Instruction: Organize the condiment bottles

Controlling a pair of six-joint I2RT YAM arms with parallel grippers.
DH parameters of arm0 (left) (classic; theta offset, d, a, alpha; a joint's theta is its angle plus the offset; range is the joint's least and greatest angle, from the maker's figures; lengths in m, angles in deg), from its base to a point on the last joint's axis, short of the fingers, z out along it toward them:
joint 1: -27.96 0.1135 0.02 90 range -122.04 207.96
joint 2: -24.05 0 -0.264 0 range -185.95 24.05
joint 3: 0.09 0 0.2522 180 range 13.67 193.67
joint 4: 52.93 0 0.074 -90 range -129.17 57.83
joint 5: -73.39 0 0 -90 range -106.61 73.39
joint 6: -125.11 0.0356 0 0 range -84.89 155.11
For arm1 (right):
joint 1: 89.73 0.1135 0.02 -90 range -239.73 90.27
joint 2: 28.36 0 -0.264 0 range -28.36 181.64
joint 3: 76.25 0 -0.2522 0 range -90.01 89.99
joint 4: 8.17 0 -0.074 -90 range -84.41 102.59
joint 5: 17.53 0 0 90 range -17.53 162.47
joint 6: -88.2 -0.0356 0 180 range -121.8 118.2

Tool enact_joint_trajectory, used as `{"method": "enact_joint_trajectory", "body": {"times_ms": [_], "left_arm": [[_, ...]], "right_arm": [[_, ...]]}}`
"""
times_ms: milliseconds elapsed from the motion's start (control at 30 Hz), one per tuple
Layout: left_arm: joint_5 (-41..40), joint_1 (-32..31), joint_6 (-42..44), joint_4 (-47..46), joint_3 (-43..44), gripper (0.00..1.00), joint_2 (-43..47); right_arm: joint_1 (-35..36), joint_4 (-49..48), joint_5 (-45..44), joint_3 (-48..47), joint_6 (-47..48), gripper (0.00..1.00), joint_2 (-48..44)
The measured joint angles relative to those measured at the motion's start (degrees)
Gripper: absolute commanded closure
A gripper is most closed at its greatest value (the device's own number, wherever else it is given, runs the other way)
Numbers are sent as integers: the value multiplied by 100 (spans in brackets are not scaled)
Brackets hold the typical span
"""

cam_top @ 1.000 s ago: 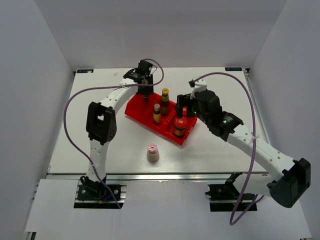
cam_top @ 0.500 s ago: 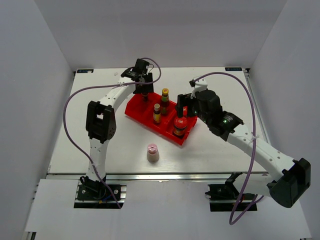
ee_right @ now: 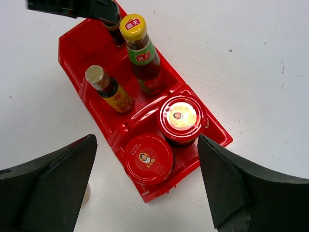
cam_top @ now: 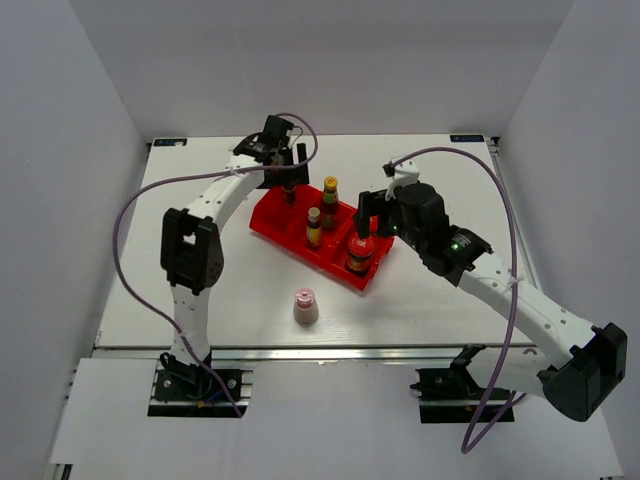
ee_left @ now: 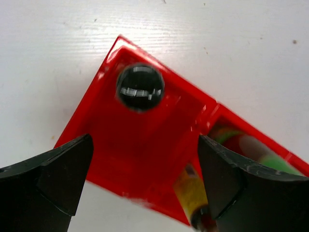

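Note:
The black-capped shaker (ee_left: 140, 87) stands in the end compartment of the red tray (ee_left: 120, 145). My left gripper (ee_left: 145, 179) hovers open above it, holding nothing. The two sauce bottles (ee_right: 140, 48) (ee_right: 107, 87) stand in the middle compartment. Both red-lidded jars (ee_right: 148, 158) (ee_right: 181, 117) fill the near one, under my open right gripper (ee_right: 145, 188), which touches neither. In the top view my left gripper (cam_top: 284, 174) is over the tray's far-left end and my right gripper (cam_top: 372, 213) is beside the jars (cam_top: 360, 250). The pink-capped bottle (cam_top: 305, 306) stands alone on the table in front of the tray.
The red tray (cam_top: 275, 222) lies diagonally at mid-table. The white tabletop (cam_top: 200, 290) spreads around it, with white walls on three sides. Purple cables loop over both arms.
My left gripper has opened, let go of the black-capped shaker in the tray's end compartment and drawn up and back a little. The right arm has barely shifted.

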Motion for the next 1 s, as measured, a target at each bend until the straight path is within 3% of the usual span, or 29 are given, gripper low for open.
{"method": "enact_joint_trajectory", "body": {"times_ms": [100,267,400,567,1000], "left_arm": [[2,0,-166,-48,-645,2,776],[-37,-131,-612,-299,-2612,2,2763],[-402,-916,-979,-236,-3620,2,3687],[-439,-2055,-1390,-221,-4341,2,4148],[-586,-3342,-2146,61,-4918,2,4262]], "right_arm": [[0,70,-63,0,-101,11,-42],[-72,356,-247,2,-350,11,-39],[-170,487,-345,4,-490,11,-42],[-229,570,-444,192,-568,11,-105],[-302,789,-726,328,-575,11,-337]]}}
